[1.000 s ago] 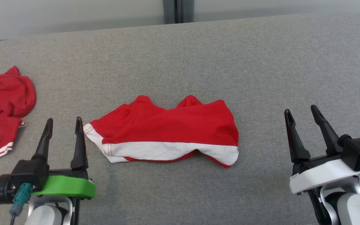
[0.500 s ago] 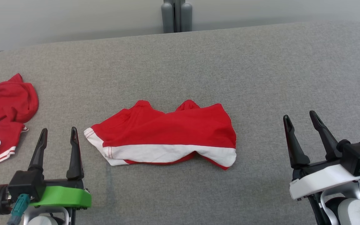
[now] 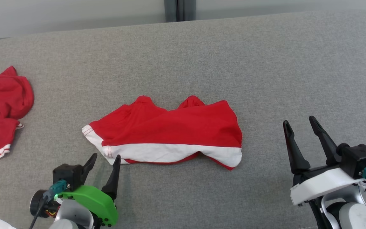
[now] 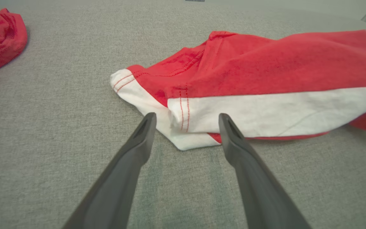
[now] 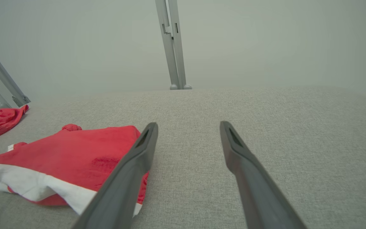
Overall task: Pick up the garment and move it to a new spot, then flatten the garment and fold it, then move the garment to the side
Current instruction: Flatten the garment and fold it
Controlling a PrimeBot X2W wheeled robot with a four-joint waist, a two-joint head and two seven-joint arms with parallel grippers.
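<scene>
On grey table (image 3: 265, 63), red-white garment (image 3: 170, 130) lay rumpled, unheld. Jaws wide, left gripper (image 3: 105, 156) poised at its white corner; right gripper (image 3: 298, 120), jaws wide, well apart.

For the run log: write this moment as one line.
phase: pre-grasp | left hand: open, at garment corner | right hand: open, clear | garment: unheld

Left claw (image 3: 106, 156) tilted, spread; right claw (image 3: 298, 120) spread.

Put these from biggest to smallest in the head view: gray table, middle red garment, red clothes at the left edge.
1. gray table
2. middle red garment
3. red clothes at the left edge, partly cut off
</scene>
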